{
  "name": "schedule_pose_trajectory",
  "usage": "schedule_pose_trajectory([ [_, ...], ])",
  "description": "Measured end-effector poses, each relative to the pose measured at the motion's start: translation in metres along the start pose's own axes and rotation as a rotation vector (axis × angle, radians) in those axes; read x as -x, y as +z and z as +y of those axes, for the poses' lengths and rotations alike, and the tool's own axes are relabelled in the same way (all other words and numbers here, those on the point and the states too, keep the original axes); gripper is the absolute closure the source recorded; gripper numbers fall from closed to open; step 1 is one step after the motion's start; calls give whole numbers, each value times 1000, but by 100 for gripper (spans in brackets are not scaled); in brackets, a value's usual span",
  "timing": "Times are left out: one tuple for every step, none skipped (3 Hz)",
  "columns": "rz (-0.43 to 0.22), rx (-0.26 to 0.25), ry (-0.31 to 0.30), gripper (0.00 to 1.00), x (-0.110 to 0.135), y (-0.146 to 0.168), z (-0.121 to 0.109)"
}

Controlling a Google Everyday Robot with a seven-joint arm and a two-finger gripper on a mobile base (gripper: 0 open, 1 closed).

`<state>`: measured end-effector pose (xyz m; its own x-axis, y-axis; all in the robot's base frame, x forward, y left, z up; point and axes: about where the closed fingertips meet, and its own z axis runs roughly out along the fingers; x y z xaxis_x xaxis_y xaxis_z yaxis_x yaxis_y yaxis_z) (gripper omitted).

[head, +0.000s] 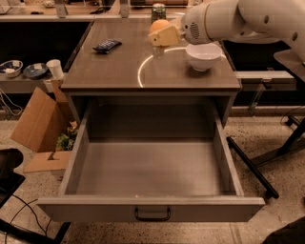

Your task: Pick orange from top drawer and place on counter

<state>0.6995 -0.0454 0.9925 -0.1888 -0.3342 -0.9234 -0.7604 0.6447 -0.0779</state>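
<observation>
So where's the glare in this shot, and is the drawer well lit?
Camera view: a bright curved glare arcs across the counter left of the bowl; the open drawer is dim, darkest along its back wall; the gripper, holding the orange above the counter's far side, is brightly lit.

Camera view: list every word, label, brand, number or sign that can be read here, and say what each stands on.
No text is legible anywhere.
Green can at the back of the counter: label too blurred to read.
Dark packet on the counter: any print too blurred to read.
The gripper, holding the orange above the counter in front of the can: no lettering visible.
White bowl, top drawer: no markings visible.
</observation>
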Motion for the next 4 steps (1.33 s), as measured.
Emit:
schedule_pose_trajectory([
  [0,0,0,100,0,0,0],
  [0,18,17,100,-5,28,-7],
  [-5,35,48,100,-14,80,-24],
  [27,40,85,100,-35,128,-35],
])
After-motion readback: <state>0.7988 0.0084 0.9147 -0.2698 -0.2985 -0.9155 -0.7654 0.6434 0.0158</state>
